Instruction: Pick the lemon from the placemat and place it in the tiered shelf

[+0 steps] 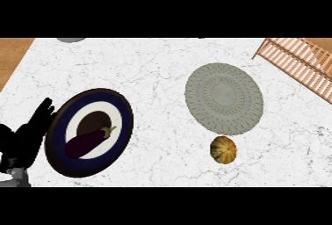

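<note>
The lemon (pixel 223 150), yellow-brown with ribbed stripes, lies on the white marble counter just below the lower edge of the round grey-green placemat (pixel 224 98), not on it. The wooden slatted tiered shelf (pixel 299 61) sits at the upper right corner, partly cut off by the view's edge. My left hand (pixel 26 138) rests at the far left, fingers straight and pointing up, beside a plate and well away from the lemon. It holds nothing. My right hand does not show.
A dark-rimmed plate (pixel 65 136) with a white ring around a dark brown centre carries a purple eggplant (pixel 88 141) at the left, right next to my left hand. A small grey object (pixel 71 39) peeks in at the top left. Wooden counter edge (pixel 13 55) shows at the upper left.
</note>
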Tool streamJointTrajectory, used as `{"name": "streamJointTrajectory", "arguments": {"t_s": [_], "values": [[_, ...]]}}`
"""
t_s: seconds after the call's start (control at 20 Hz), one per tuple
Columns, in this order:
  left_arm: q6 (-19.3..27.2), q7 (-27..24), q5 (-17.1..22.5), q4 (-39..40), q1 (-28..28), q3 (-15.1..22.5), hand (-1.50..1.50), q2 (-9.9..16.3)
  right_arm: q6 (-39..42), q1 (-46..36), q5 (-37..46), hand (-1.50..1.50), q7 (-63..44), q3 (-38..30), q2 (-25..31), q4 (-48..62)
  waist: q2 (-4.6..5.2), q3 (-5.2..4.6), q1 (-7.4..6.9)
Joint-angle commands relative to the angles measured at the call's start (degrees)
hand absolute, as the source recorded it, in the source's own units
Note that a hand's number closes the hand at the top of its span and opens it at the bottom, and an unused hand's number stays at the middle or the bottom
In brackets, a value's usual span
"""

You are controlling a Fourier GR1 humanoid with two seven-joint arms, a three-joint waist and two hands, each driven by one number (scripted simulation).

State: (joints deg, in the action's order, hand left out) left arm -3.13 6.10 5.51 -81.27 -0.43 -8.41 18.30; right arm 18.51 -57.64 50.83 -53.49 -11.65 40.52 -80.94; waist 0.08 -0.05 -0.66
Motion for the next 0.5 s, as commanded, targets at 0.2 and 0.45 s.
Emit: {"name": "streamJointTrajectory", "arguments": {"t_s": [0.2,0.45], "values": [[-0.3,-1.7,-0.7,0.4,1.2,-0.3,0.0,-1.3,-4.4,-1.3,4.1,1.5,6.8,-1.1,4.4,14.7,0.13,0.02,-0.26],[-1.0,-1.8,-0.9,0.3,1.8,-0.3,0.0,-1.8,-11.7,-0.8,4.3,1.5,12.3,-3.9,4.8,22.7,0.12,0.05,-0.13]]}}
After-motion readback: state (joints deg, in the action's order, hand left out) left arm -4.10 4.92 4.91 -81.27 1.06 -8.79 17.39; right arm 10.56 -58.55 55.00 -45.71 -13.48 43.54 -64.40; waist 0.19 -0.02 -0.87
